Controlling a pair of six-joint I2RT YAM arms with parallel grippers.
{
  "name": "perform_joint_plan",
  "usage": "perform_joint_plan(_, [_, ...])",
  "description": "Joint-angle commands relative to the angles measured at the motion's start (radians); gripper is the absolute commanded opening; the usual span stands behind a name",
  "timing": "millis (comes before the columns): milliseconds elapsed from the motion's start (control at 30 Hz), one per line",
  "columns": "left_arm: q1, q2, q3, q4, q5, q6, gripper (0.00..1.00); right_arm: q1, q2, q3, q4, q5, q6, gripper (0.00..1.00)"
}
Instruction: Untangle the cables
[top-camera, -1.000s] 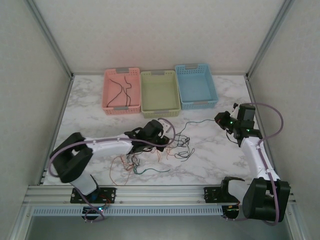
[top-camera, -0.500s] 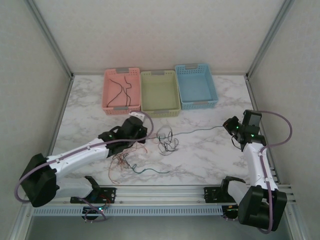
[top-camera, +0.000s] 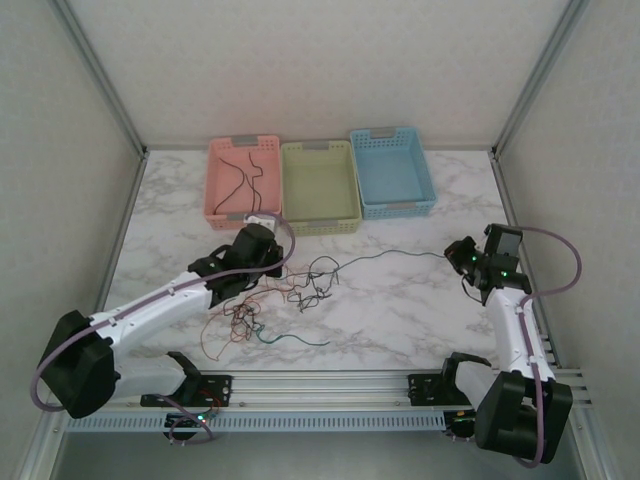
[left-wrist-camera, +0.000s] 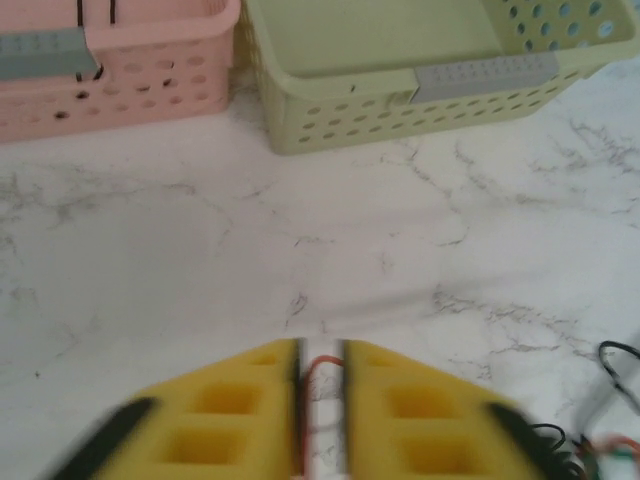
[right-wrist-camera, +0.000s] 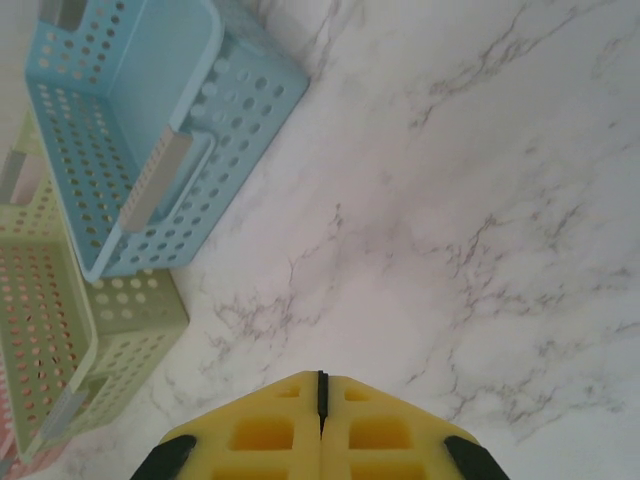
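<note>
The marble table (top-camera: 400, 310) carries three baskets in a row at its far edge: pink basket (top-camera: 244, 216), green basket (top-camera: 320, 222), blue basket (top-camera: 398, 209). The cables (top-camera: 310, 285) lie in a loose tangle on the table in front of the pink and green baskets, with orange-red and dark green loops trailing toward the near edge. One thin dark strand runs slack rightward to the right end effector (right-wrist-camera: 321, 378), whose yellow pads are pressed fully together. Black ones lie in the pink basket. The left end effector (left-wrist-camera: 320, 345) is closed to a narrow slit with an orange-red wire loose in it.
</note>
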Motion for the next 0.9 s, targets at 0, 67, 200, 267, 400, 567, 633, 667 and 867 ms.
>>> perform_joint_plan(0, [0.016,0.02,0.028,-0.07,0.054,-0.01,0.51,-0.015,-0.002,0.007,0.038,0.03,-0.012,0.0])
perform_joint_plan(67, [0.016,0.016,0.019,-0.075,0.059,-0.023,0.65,-0.016,-0.004,0.012,0.036,0.034,-0.011,0.0])
perform_joint_plan(200, [0.015,-0.014,-0.006,-0.08,0.105,-0.033,0.74,-0.016,0.003,0.027,0.031,0.019,-0.007,0.0])
perform_joint_plan(267, [0.005,-0.026,-0.024,-0.071,0.138,-0.032,0.75,-0.016,0.0,0.038,0.025,-0.002,-0.007,0.0])
perform_joint_plan(400, [-0.021,-0.022,-0.067,-0.036,0.166,-0.041,0.77,-0.016,-0.042,0.084,-0.01,-0.031,-0.001,0.0])
perform_joint_plan(567, [-0.091,0.057,-0.087,0.042,0.189,-0.038,0.82,0.023,-0.083,0.228,-0.149,0.026,-0.09,0.0])
perform_joint_plan(633, [-0.143,0.117,-0.067,0.058,0.159,-0.019,0.82,0.06,-0.089,0.284,-0.214,0.074,-0.13,0.0])
perform_joint_plan(667, [-0.161,0.145,-0.057,0.065,0.135,-0.014,0.82,0.071,-0.095,0.295,-0.224,0.076,-0.133,0.0])
perform_joint_plan(867, [-0.187,0.336,-0.014,0.21,0.168,-0.008,0.84,0.104,-0.115,0.305,-0.229,0.081,-0.121,0.0])
